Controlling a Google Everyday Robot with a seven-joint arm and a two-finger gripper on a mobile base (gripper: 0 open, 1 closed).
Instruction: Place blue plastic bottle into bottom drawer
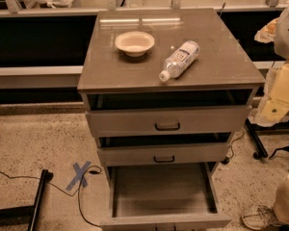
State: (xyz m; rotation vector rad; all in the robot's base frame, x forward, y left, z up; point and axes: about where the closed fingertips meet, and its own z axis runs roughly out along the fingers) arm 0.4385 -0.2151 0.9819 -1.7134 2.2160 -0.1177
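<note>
The blue plastic bottle (179, 60) lies on its side on the grey cabinet top (221, 66), white cap toward the front edge, just right of a shallow cream bowl (134, 43). The bottom drawer (161, 191) is pulled out wide and its tray holds nothing. My gripper (278, 97) is at the right edge of the view, beside the cabinet's right side and higher than its top. It is well apart from the bottle and holds nothing that I can see.
The two upper drawers (167, 121) with dark handles stand slightly open. A blue tape cross (80, 174) and black cables (19, 177) lie on the speckled floor at left. Dark stand legs (260, 148) are on the right.
</note>
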